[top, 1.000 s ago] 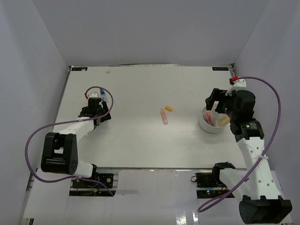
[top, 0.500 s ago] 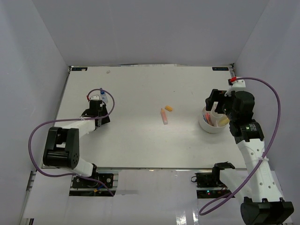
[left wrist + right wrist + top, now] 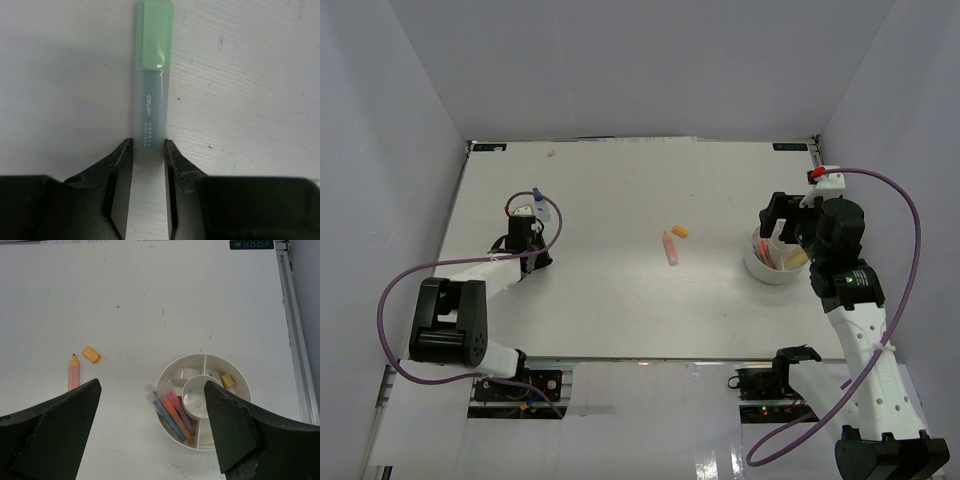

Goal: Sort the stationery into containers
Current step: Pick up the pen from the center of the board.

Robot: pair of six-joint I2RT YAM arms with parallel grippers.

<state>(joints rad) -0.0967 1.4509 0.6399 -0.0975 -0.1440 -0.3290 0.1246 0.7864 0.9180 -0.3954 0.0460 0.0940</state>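
Flat white tabletop [image 3: 620,310], scuffed and speckled. Green-capped translucent pen [image 3: 152,95] lies flat on it at left, printed lettering up. Near centre: orange marker [image 3: 670,247], pointed tip toward far edge, with small yellow cap [image 3: 680,231] just beside that tip, not touching. Round white divided tub [image 3: 752,268] stands at right, well apart from marker. Black label [image 3: 251,244] at far right corner.
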